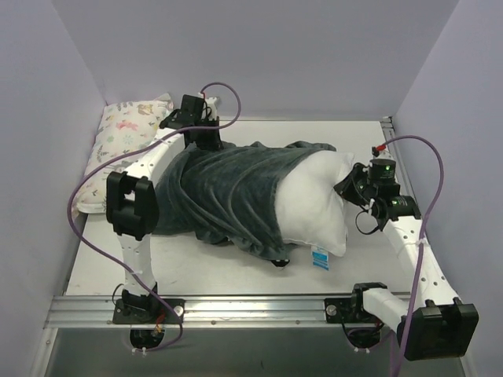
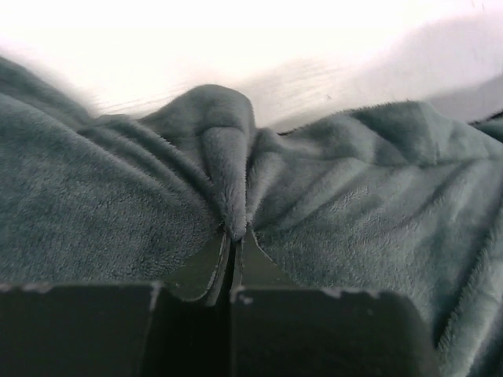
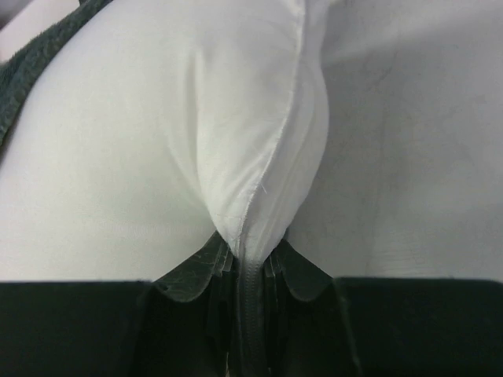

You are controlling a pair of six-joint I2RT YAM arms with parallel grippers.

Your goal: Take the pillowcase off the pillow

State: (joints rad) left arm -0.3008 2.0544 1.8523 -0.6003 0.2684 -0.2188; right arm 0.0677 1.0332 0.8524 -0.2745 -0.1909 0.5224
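The pillowcase [image 1: 220,192], plush dark grey-teal side up, covers the left half of the white pillow [image 1: 314,204], whose right half sticks out bare. My left gripper [image 1: 209,143] is at the pillowcase's far left end; in the left wrist view it [image 2: 236,234] is shut on a pinched fold of the plush fabric [image 2: 228,157]. My right gripper [image 1: 347,188] is at the pillow's right end. The right wrist view shows this gripper [image 3: 250,255] shut on the pillow's seamed edge [image 3: 259,181].
A smaller pastel animal-print pillow [image 1: 126,133] lies against the left wall at the back. A blue-and-white tag [image 1: 319,258] hangs at the pillow's near edge. Purple cables [image 1: 94,188] loop beside both arms. A metal rail [image 1: 251,310] runs along the table's near edge.
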